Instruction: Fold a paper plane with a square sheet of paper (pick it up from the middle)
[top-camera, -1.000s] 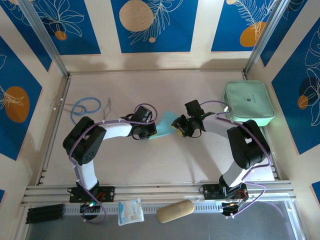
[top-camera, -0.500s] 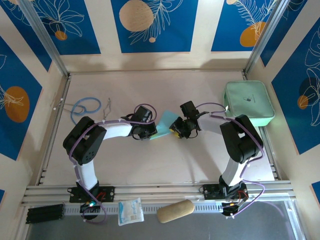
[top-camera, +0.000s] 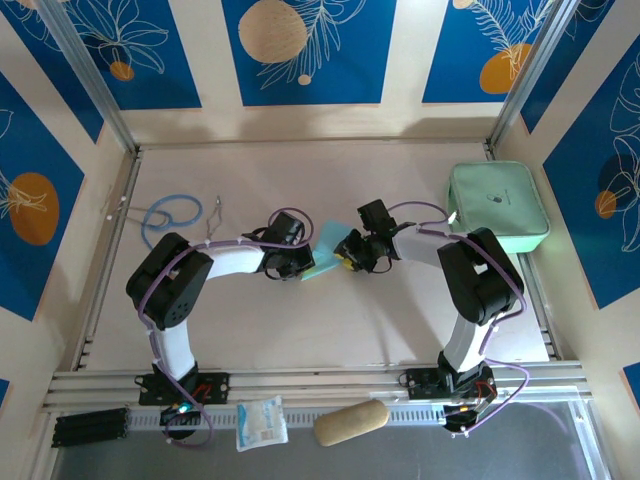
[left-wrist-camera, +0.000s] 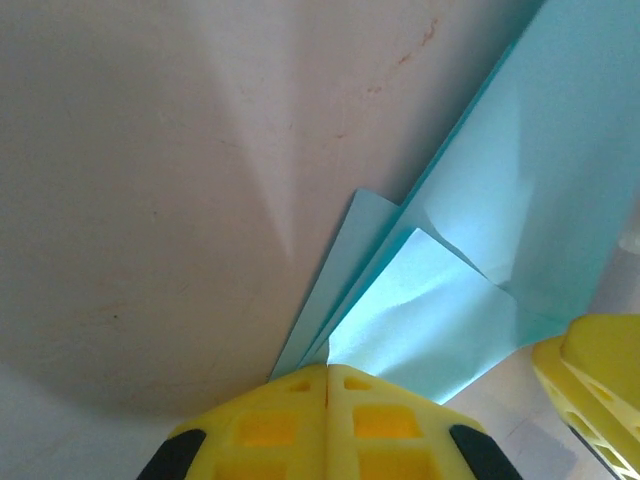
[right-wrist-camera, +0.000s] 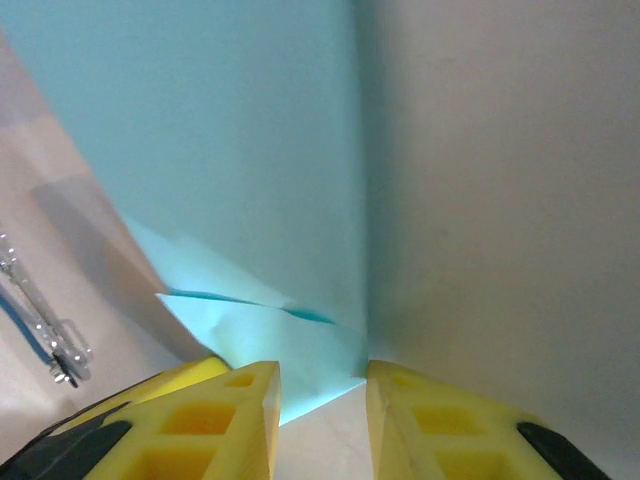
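Square sheet of paper (top-camera: 328, 243), partly folded, lies midway between the bench's (top-camera: 260, 330) left and right edges. Left hand (left-wrist-camera: 327, 372) is clamped on its layered edge. Right hand (right-wrist-camera: 320, 385) straddles a corner, jaws apart. Judged mid-crease: next, the right hand needs to pinch squarely without tearing.

I see the sheet of paper (left-wrist-camera: 540, 180) thin, matt and creased, the tabletop (left-wrist-camera: 150, 200) pale matt wood with faint scuffs, the jaws smooth yellow plastic
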